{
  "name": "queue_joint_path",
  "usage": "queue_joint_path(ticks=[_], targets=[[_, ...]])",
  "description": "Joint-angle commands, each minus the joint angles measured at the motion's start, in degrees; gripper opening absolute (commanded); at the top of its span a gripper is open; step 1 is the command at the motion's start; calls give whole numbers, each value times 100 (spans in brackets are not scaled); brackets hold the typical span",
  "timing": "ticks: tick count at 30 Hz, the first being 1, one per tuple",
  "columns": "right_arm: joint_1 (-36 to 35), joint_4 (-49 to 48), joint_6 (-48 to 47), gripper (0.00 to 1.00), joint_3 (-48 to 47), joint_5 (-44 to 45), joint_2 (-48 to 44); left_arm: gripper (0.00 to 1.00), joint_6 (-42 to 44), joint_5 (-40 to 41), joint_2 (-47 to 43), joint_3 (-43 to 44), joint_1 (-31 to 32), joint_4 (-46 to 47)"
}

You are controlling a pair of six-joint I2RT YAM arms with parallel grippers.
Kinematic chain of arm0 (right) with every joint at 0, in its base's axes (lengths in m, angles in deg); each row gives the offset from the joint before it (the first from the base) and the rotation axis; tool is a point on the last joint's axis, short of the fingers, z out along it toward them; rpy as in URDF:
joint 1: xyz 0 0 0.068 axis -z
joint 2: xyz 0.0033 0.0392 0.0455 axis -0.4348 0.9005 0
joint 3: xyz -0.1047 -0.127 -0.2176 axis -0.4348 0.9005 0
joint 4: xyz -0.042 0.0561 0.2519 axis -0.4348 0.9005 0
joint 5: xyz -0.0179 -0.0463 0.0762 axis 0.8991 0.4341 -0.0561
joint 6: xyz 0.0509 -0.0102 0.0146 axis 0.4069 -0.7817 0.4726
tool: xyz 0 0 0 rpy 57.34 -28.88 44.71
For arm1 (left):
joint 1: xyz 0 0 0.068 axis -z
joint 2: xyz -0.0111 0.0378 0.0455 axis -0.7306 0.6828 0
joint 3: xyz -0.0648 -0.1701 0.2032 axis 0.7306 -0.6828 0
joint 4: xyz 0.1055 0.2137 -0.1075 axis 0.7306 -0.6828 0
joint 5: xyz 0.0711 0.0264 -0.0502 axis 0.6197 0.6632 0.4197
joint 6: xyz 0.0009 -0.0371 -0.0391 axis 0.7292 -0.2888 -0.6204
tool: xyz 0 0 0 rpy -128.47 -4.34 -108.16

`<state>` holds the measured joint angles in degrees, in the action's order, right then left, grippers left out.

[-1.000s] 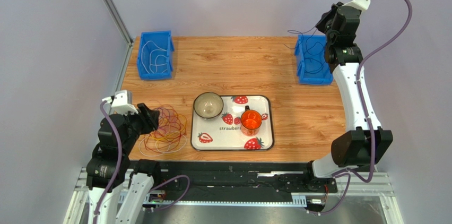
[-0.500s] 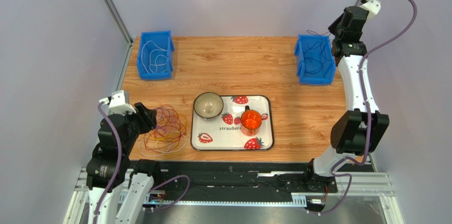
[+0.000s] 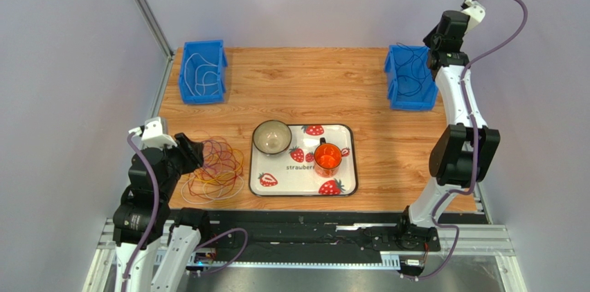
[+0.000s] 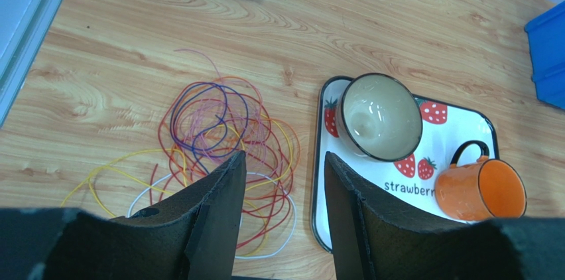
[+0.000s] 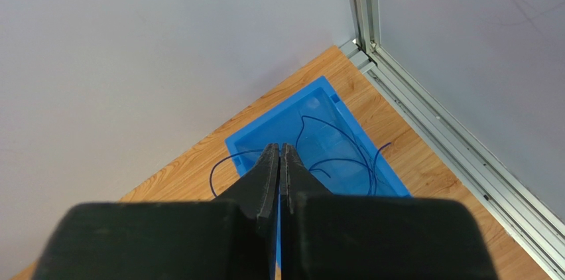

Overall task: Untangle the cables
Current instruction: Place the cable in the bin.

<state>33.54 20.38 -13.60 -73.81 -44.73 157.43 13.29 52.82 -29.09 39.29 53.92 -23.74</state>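
Observation:
The tangled cables (image 3: 216, 166) lie in a heap of yellow, orange, red, purple and white loops on the wooden table left of the tray; they also show in the left wrist view (image 4: 222, 124). My left gripper (image 3: 197, 155) hovers over the heap's near left side, open and empty (image 4: 284, 160). My right gripper (image 3: 435, 44) is raised high over the right blue bin (image 3: 415, 103), jaws shut on a dark blue cable (image 5: 279, 148). The dark blue cable (image 5: 335, 133) lies partly in that bin (image 5: 249, 135), one end hanging over its left rim.
A left blue bin (image 3: 187, 91) at the back holds a white cable (image 3: 201, 70). A strawberry tray (image 3: 302, 194) in the middle carries a grey bowl (image 3: 271, 137) and an orange mug (image 3: 327, 158). Frame posts stand at both back corners.
My right arm has swung to the right, lowering toward the right bin; the dark cable that trailed left of the bin now lies partly in it. My left arm has barely moved.

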Motion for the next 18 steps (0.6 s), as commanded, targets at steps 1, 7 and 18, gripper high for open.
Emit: queue_joint_path(ticks=[1,7,18], targets=[[49,-313,132,0,-356,109,230,55,-80,66,63,61,-30,63],[93,-269,185,0,-513,74,538,55,-89,83,80,61,-30,45],[225,170,211,16,-962,-75,943,55,-98,92,80,61,-30,54]])
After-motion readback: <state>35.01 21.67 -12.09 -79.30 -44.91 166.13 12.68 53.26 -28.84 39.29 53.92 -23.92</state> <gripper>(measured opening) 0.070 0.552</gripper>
